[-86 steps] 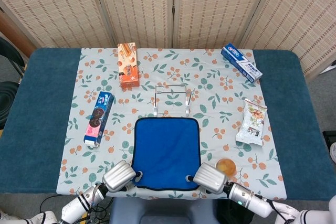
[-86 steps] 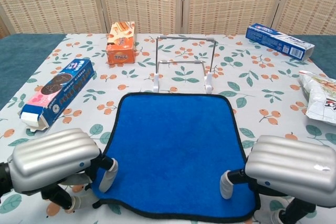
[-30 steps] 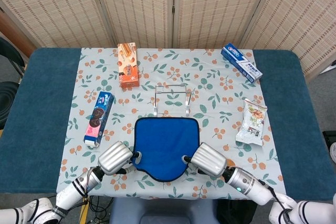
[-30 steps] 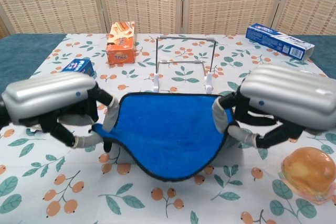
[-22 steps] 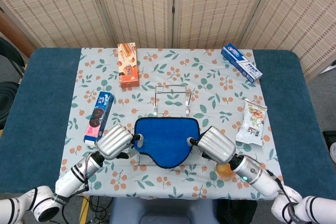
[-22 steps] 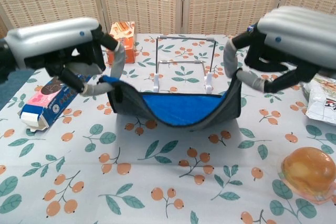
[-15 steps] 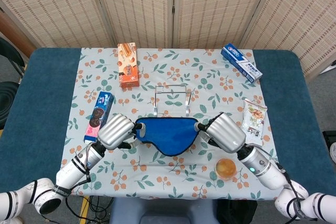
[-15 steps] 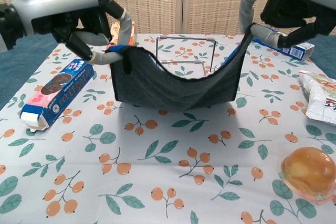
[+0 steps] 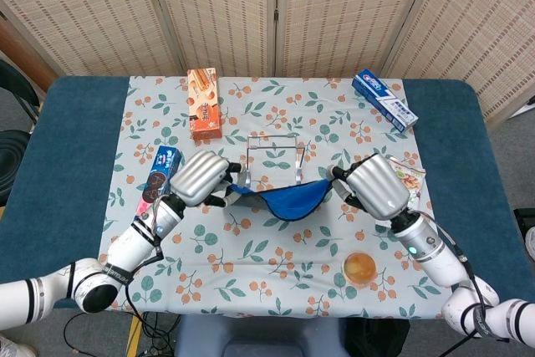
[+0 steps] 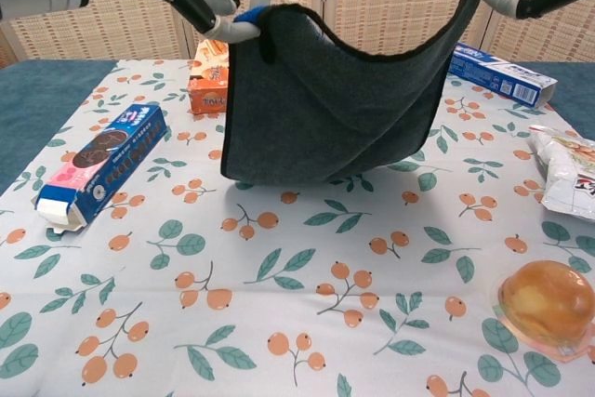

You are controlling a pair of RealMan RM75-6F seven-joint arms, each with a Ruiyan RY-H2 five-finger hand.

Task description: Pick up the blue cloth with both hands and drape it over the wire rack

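Blue cloth (image 9: 288,198): lifted off the table, slung between both hands, sagging in the middle; hanging just in front of the wire rack (image 9: 273,156), near the middle of the flowered tablecloth (image 9: 251,248).
Left hand (image 9: 201,179): pinching the cloth's left top corner between thumb and fingers, other fingers curled in.
Right hand (image 9: 378,186): pinching the right top corner; exact lie of the fingers hard to make out.
Stage, as judged: cloth raised, not yet over the rack's top bar.
Risk, sag: low belly of the cloth could catch the rack's front bar and push the light frame back or tip it.
Risk, grip: thin corner pinches could slip, dropping one side and leaving the cloth lopsided.
Risk, height: uneven hands could bunch the cloth to one side of the rack.
Head view only: rack behind the cloth, whole hands, blue side of the cloth.
Chest view only: grey underside of the cloth, depth of its hang above the tablecloth; rack hidden behind it, hands mostly cut off by the top edge.
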